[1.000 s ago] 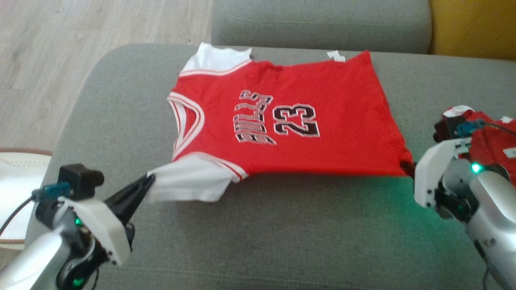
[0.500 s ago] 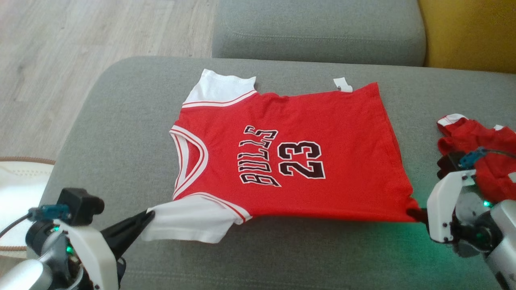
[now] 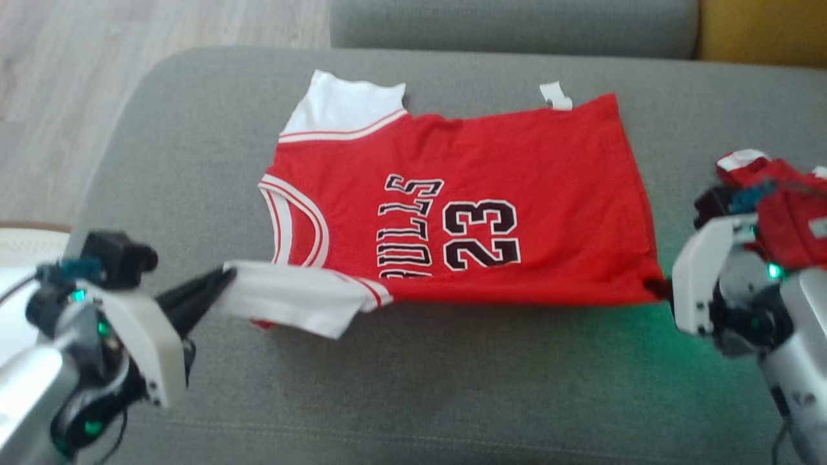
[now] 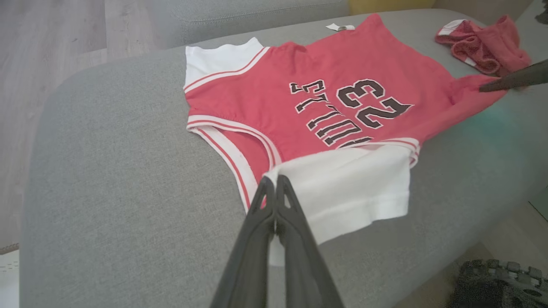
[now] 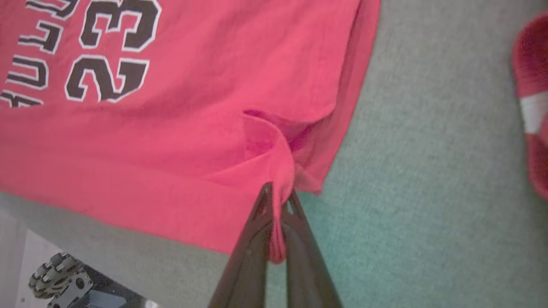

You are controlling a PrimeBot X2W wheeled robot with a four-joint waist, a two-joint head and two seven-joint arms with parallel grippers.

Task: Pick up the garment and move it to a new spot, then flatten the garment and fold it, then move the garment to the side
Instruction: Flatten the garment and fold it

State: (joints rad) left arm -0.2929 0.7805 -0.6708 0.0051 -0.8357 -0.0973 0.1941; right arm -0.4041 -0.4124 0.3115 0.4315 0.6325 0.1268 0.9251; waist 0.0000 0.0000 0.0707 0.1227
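Left gripper (image 3: pixel 226 281) and right gripper (image 3: pixel 660 289) both pinched closed, arms spread wide.

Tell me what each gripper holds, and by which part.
Both hold the red cloth jersey printed 23: the left gripper pinches its near white sleeve, the right gripper pinches its near hem corner.

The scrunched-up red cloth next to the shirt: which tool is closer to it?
Right. The right tool pinches a corner of the shirt, close to the cloth; the left tool holds the white sleeve at the far end.
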